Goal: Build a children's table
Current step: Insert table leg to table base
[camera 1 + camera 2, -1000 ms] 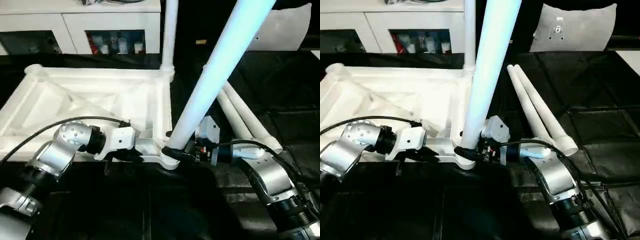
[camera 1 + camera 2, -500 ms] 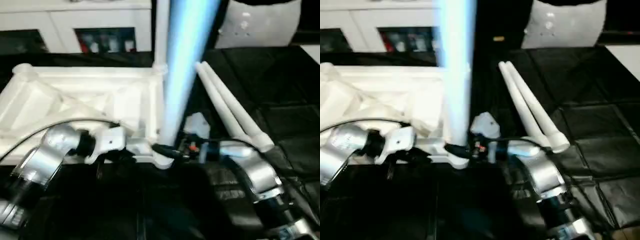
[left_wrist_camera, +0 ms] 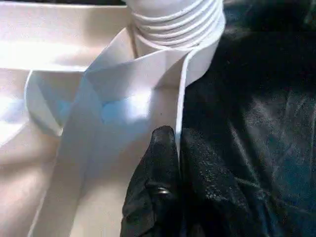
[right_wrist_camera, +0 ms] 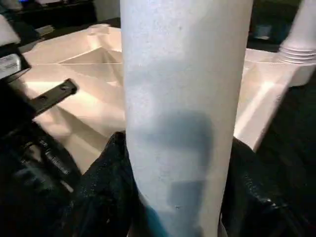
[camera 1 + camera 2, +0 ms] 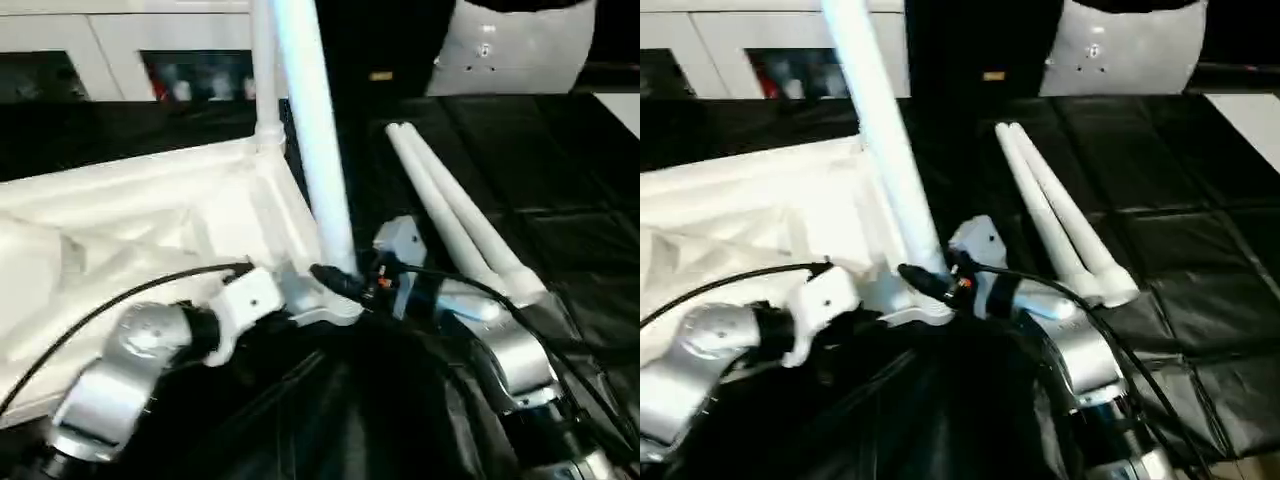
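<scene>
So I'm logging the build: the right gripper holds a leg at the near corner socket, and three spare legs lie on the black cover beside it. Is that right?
Not quite. The right gripper does hold a leg at the near corner socket, but only two spare legs lie on the black cover, as the left eye view shows. Another leg already stands in the far corner.

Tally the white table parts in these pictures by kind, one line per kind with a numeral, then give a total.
Table top, upside down: 1
Legs standing in corner sockets: 2 (far one, near one held by the right tool)
Loose legs lying on the black cover: 2 ()
Total: 5
</scene>
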{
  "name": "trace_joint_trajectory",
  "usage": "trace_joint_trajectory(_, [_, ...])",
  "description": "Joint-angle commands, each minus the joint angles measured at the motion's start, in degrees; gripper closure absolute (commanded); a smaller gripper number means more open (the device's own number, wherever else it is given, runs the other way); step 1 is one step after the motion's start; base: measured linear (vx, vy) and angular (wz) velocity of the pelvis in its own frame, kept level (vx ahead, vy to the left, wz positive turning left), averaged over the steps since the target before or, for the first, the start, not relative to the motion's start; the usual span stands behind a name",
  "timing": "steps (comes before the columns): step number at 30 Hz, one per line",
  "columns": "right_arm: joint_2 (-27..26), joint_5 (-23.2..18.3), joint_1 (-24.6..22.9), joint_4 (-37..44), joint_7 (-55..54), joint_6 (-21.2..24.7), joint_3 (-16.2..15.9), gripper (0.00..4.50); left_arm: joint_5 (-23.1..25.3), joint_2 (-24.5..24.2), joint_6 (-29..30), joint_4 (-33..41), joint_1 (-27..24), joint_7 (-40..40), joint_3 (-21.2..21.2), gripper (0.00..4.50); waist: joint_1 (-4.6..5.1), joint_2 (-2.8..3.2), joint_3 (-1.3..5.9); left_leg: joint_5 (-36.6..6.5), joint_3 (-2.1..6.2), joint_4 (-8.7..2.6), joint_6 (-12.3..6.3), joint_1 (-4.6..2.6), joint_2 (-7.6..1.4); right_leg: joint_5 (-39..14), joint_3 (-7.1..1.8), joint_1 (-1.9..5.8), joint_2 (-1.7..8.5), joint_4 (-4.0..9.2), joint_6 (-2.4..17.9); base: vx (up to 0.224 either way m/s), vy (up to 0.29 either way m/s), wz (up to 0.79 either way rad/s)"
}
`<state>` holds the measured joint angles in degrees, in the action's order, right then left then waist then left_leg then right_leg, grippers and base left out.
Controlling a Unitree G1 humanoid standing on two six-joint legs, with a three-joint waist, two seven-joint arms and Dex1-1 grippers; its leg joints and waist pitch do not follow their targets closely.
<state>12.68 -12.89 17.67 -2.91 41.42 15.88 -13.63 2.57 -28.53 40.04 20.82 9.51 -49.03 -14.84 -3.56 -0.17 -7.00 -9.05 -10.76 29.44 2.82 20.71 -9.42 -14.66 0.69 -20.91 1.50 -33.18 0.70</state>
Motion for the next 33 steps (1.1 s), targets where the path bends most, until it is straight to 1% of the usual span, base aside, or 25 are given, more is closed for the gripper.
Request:
trace_joint_trajectory(1, [-0.8,3.6,-6.4,-7.9,-1.8,6.1,-4.1,2.61,1.7,4.0,3.9,1.9,2.3,8.4,0.5,4.50,0.15,0.39,0.74,-19.8,2.30,-3.98,0.73,-0.93,-4.61,-20.7,-3.62,-0.68,6.50,5.27,7.2,0.000,0.000,0.00])
trace_joint_trajectory(2, [-1.4,3.6,-6.7,-7.8,-2.7,5.4,-3.6,2.61,2.1,4.7,4.5,2.0,2.5,9.1,0.3,4.50,0.05,0.38,0.72,-20.3,2.40,-3.96,0.86,-0.95,-4.61,-21.8,-3.62,-0.77,6.60,5.48,6.9,0.000,0.000,0.00])
trace_joint_trajectory(3, [-1.9,3.4,-7.2,-7.6,-3.8,5.0,-3.2,2.61,2.8,5.2,5.2,2.2,2.6,9.6,0.0,4.50,0.01,0.43,0.90,-20.5,2.45,-3.93,1.02,-1.02,-4.65,-22.1,-3.63,-0.81,6.59,5.51,6.6,0.000,0.000,0.00])
trace_joint_trajectory(5, [-2.2,3.1,-7.6,-7.4,-4.4,4.6,-2.6,2.61,3.4,5.1,4.9,1.9,2.7,9.6,-0.3,4.50,0.02,0.33,0.96,-20.3,2.46,-3.92,0.91,-0.88,-4.51,-20.9,-3.54,-0.71,6.40,5.46,6.4,0.000,0.000,0.00])
trace_joint_trajectory(6, [-2.6,2.7,-8.0,-7.0,-5.2,3.4,-1.7,2.61,4.1,4.1,3.6,1.3,2.8,9.2,-0.5,4.50,-0.11,0.66,1.23,-20.0,2.42,-3.77,0.85,-1.07,-4.56,-19.5,-3.61,-0.77,6.40,5.42,6.4,0.000,0.000,0.00])
trace_joint_trajectory(7, [-2.8,2.1,-8.4,-6.6,-5.5,2.5,-0.6,2.61,4.2,2.7,2.4,0.5,2.8,8.3,-0.4,4.50,-0.25,0.92,1.28,-20.1,2.40,-3.72,0.88,-1.11,-4.57,-18.8,-3.62,-0.84,6.42,5.51,6.3,0.000,0.000,0.00])
trace_joint_trajectory(9, [-3.2,1.1,-8.8,-6.1,-6.2,0.0,1.2,2.61,4.3,0.5,0.6,-0.7,3.0,7.3,0.1,4.50,-0.29,0.62,1.58,-19.8,2.43,-3.74,0.87,-0.90,-4.50,-16.3,-3.45,-0.54,6.14,5.17,6.2,0.000,0.000,0.00])
trace_joint_trajectory(10, [-3.2,0.2,-9.0,-5.7,-5.8,-0.7,2.2,2.61,3.9,-0.6,-0.7,-1.3,3.2,6.5,0.5,4.50,-0.39,0.84,1.71,-19.7,2.40,-3.68,0.84,-0.97,-4.50,-15.6,-3.42,-0.52,6.15,5.14,6.4,0.000,0.000,0.00])
trace_joint_trajectory(11, [-3.1,-0.4,-9.2,-5.5,-5.5,-1.2,2.8,2.61,3.6,-1.2,-1.5,-1.7,3.4,5.9,0.7,4.50,-0.40,0.67,1.78,-19.2,2.28,-3.52,0.48,-0.99,-4.39,-14.5,-3.42,-0.45,6.06,5.10,6.6,0.000,0.000,0.00])
trace_joint_trajectory(12, [-3.0,-0.9,-9.4,-5.4,-5.1,-1.8,3.5,2.61,3.3,-1.9,-3.0,-2.3,3.5,5.1,1.0,4.50,-0.44,0.83,1.97,-17.8,2.30,-3.50,0.30,-0.70,-4.42,-12.0,-3.29,-0.16,6.01,4.80,7.1,0.000,0.000,0.00])
trace_joint_trajectory(14, [-2.8,-1.7,-9.9,-5.5,-4.3,-2.9,4.9,2.61,2.8,-2.9,-5.5,-3.5,3.7,4.0,1.6,4.50,-0.34,0.94,2.23,-15.8,2.19,-3.33,0.18,-0.64,-4.44,-7.6,-3.07,0.07,5.77,4.31,8.1,0.000,0.000,0.00])
trace_joint_trajectory(15, [-2.7,-2.1,-10.1,-5.7,-3.9,-3.3,5.6,2.61,2.5,-3.3,-6.8,-4.1,3.8,3.4,1.9,4.50,-0.39,0.81,2.35,-15.1,2.12,-3.18,-0.08,-0.64,-4.34,-6.6,-2.98,0.16,5.78,4.27,8.2,0.000,0.000,0.00])
trace_joint_trajectory(16, [-2.6,-2.6,-10.4,-6.1,-3.3,-4.0,6.4,2.61,1.8,-4.0,-8.5,-5.0,4.0,2.6,2.2,4.50,-0.47,0.69,2.65,-12.6,2.00,-2.79,-0.77,-0.44,-4.20,-3.4,-2.97,0.47,5.82,3.87,8.6,0.000,0.000,0.00])
trace_joint_trajectory(18, [-2.2,-3.7,-10.6,-6.6,-2.0,-5.7,7.5,2.61,0.8,-5.7,-13.2,-7.3,4.4,1.0,2.1,4.50,-0.59,0.90,2.97,-9.2,1.90,-2.40,-2.10,-0.16,-4.14,1.6,-2.77,0.91,5.82,3.34,9.2,0.000,0.000,0.00])
trace_joint_trajectory(19, [-2.2,-4.2,-10.6,-6.6,-1.8,-5.9,7.8,2.61,0.5,-6.2,-14.2,-8.0,4.5,0.6,2.1,4.50,-0.67,1.06,3.25,-8.6,1.96,-2.20,-2.28,-0.22,-4.09,2.7,-2.66,1.00,5.76,3.20,9.3,0.000,0.000,0.00])
trace_joint_trajectory(20, [-2.1,-5.2,-10.3,-6.5,-1.2,-5.8,8.3,2.61,-0.2,-6.9,-15.4,-9.2,4.8,-0.1,2.2,4.50,-0.54,1.06,3.43,-8.2,1.84,-2.10,-2.30,-0.30,-4.13,4.6,-2.58,1.07,5.64,2.92,9.7,0.000,0.000,0.00])
trace_joint_trajectory(22, [-1.9,-6.4,-9.9,-5.8,-0.2,-5.6,8.7,2.61,-1.3,-6.9,-16.0,-10.4,5.2,-0.8,3.1,4.50,-0.51,1.06,3.44,-7.9,1.82,-1.97,-2.49,-0.36,-4.05,5.6,-2.49,1.08,5.60,2.72,10.4,0.000,0.000,0.00])
trace_joint_trajectory(23, [-1.8,-6.8,-9.7,-5.6,0.2,-5.5,8.7,2.61,-1.5,-7.1,-16.4,-10.9,5.4,-1.0,3.2,4.50,-0.47,1.16,3.75,-7.5,1.80,-1.80,-2.49,-0.36,-4.10,6.4,-2.45,1.29,5.64,2.52,10.8,0.000,0.000,0.00])
trace_joint_trajectory(25, [-1.4,-7.3,-9.3,-5.5,1.0,-5.7,8.7,2.61,-1.8,-7.8,-18.1,-12.0,5.5,-1.8,3.1,4.50,-0.35,1.12,3.75,-7.0,1.81,-1.67,-2.73,-0.28,-4.08,7.2,-2.42,1.38,5.66,2.38,11.3,0.000,0.000,0.00])
trace_joint_trajectory(26, [-1.4,-7.4,-9.2,-5.6,1.1,-5.7,8.8,2.61,-1.8,-8.0,-18.7,-12.5,5.5,-2.0,3.0,4.50,-0.28,1.16,3.95,-7.0,1.79,-1.57,-2.75,-0.28,-4.09,7.4,-2.41,1.50,5.71,2.24,11.5,0.000,0.000,0.00])
trace_joint_trajectory(29, [-1.3,-7.8,-8.5,-5.4,1.7,-6.3,9.1,2.61,-2.9,-7.2,-21.0,-14.4,6.4,-0.3,4.3,4.50,0.06,1.03,3.97,-7.7,1.78,-1.42,-2.85,-0.11,-4.02,5.8,-2.46,1.57,5.86,2.21,12.2,0.000,0.000,0.00])
trace_joint_trajectory(30, [-1.3,-8.2,-8.2,-4.9,1.7,-5.9,9.2,2.61,-4.7,-6.6,-20.9,-14.6,6.8,-0.8,5.3,4.50,-0.03,1.04,4.04,-8.2,1.63,-1.26,-2.59,-0.20,-3.92,3.8,-2.52,1.51,5.86,2.23,12.6,0.000,0.000,0.00])
trace_joint_trajectory(31, [-1.3,-8.4,-8.1,-4.7,1.6,-5.7,9.3,2.61,-5.2,-6.5,-20.8,-14.5,6.9,-1.1,5.5,4.22,-0.13,1.09,4.15,-7.9,1.62,-1.18,-2.55,-0.27,-3.96,3.8,-2.53,1.45,5.86,2.20,12.7,0.000,0.000,0.00])
trace_joint_trajectory(32, [-0.8,-8.9,-6.8,-2.7,1.2,-3.5,8.9,2.61,-10.0,-5.8,-19.1,-13.4,7.9,-3.5,7.7,4.05,-0.16,1.07,4.36,-6.5,1.63,-0.98,-2.69,-0.17,-3.91,5.7,-2.52,1.53,5.69,1.79,12.9,0.000,0.000,0.00])
trace_joint_trajectory(33, [-0.7,-9.0,-6.5,-2.3,1.2,-3.1,8.8,2.61,-10.9,-5.7,-18.7,-13.2,8.1,-3.9,8.2,3.94,-0.19,1.08,4.59,-5.1,1.65,-0.81,-2.85,-0.08,-3.86,7.7,-2.50,1.61,5.57,1.47,13.1,0.000,0.000,0.00])
